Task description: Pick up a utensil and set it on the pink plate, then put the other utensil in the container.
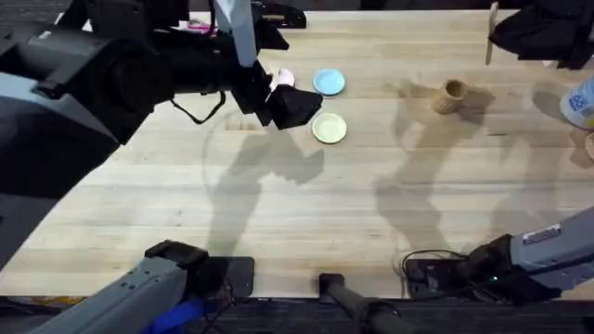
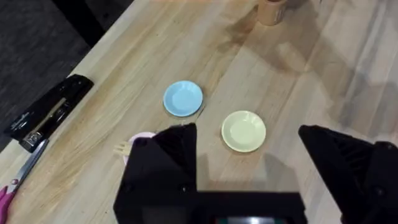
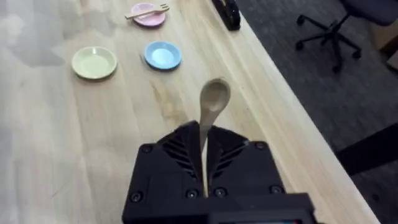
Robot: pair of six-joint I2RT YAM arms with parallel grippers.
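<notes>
The pink plate (image 3: 148,15) lies near the table's far edge with a wooden fork (image 3: 149,10) resting across it. My left gripper (image 2: 249,155) hovers open high above the table near it, so its dark finger (image 2: 177,155) hides most of the plate (image 2: 140,139) in the left wrist view. From overhead that gripper (image 1: 288,104) covers part of the pink plate (image 1: 284,77). My right gripper (image 3: 202,134) is shut on a wooden spoon (image 3: 214,102), bowl end pointing outward, raised at the far right (image 1: 543,32). The container, a tan wooden cup (image 1: 452,95), stands below it.
A light blue plate (image 1: 329,82) and a pale yellow plate (image 1: 329,127) sit just right of the pink one. A black stapler (image 2: 46,112) and scissors (image 2: 18,180) lie near the far edge. A bottle (image 1: 580,100) stands at the right edge.
</notes>
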